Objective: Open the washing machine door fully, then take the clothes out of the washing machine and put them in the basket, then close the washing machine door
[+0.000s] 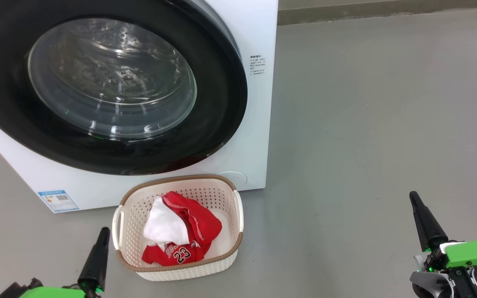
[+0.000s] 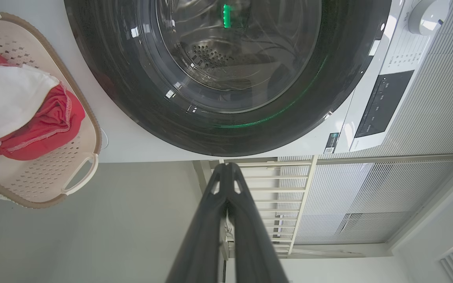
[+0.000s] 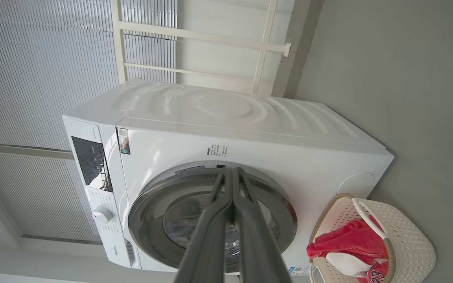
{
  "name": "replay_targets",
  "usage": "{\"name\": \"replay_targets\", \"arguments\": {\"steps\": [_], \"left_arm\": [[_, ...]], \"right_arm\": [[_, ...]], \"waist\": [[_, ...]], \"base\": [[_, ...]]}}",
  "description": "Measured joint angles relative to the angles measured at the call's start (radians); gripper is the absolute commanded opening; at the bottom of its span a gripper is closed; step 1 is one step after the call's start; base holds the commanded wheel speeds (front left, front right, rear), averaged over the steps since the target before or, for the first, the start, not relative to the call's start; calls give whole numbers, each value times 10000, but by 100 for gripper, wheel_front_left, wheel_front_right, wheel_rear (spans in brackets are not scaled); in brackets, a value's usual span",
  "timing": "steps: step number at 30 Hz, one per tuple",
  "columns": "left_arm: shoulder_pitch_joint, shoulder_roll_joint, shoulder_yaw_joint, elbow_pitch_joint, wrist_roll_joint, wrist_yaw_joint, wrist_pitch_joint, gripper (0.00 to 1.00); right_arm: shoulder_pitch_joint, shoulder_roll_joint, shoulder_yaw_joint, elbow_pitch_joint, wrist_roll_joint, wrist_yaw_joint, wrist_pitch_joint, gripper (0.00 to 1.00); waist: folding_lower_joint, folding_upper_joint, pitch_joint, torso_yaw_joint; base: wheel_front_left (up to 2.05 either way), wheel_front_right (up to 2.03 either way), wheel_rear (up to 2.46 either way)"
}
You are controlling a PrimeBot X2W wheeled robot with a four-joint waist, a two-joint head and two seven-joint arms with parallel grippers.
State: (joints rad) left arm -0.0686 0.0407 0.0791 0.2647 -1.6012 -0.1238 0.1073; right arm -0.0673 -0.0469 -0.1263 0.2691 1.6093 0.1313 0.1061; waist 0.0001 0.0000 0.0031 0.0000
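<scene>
The white washing machine (image 1: 259, 124) (image 3: 250, 129) stands ahead with its round black-rimmed glass door (image 1: 110, 78) (image 2: 226, 70) (image 3: 210, 220) shut against its front. The cream basket (image 1: 222, 254) (image 2: 73, 157) (image 3: 407, 239) sits on the floor just before it. Inside lie the clothes (image 1: 189, 231) (image 2: 41, 125) (image 3: 348, 243): red garments, one numbered 23, and a white cloth. My left gripper (image 1: 104, 231) (image 2: 226, 167) is shut and empty, left of the basket. My right gripper (image 1: 413, 195) (image 3: 231, 171) is shut and empty, far to the right of the basket.
Grey floor (image 1: 367, 124) stretches to the right of the machine. A blue label (image 1: 58, 200) marks its lower left front. The control panel with a dial (image 3: 102, 214) shows in the right wrist view. Ribbed wall panels and a white frame (image 3: 195, 35) stand behind the machine.
</scene>
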Motion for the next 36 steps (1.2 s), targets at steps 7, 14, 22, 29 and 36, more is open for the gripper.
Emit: {"name": "replay_targets", "arguments": {"steps": [7, 14, 22, 29, 36], "left_arm": [[0, -4, 0, 8, -4, 0, 0, 0], [0, -6, 2, 10, -4, 0, 0, 0], [0, -6, 2, 10, -4, 0, 0, 0], [0, -6, 2, 10, -4, 0, 0, 0], [0, -8, 2, 10, -4, 0, 0, 0]], "right_arm": [[0, 4, -6, 0, -2, -2, 0, 0], [0, 4, -10, 0, -2, -2, 0, 0], [0, 6, -13, 2, -2, -2, 0, 0], [0, 8, -13, 2, -2, -2, 0, 0], [0, 10, -19, 2, -2, -2, 0, 0]], "waist": [[0, 0, 0, 0], [0, 0, 0, 0], [0, 0, 0, 0], [0, 0, 0, 0], [0, 0, 0, 0]], "base": [[0, 0, 0], [0, 0, 0], [0, 0, 0], [0, 0, 0], [0, 0, 0]]}}
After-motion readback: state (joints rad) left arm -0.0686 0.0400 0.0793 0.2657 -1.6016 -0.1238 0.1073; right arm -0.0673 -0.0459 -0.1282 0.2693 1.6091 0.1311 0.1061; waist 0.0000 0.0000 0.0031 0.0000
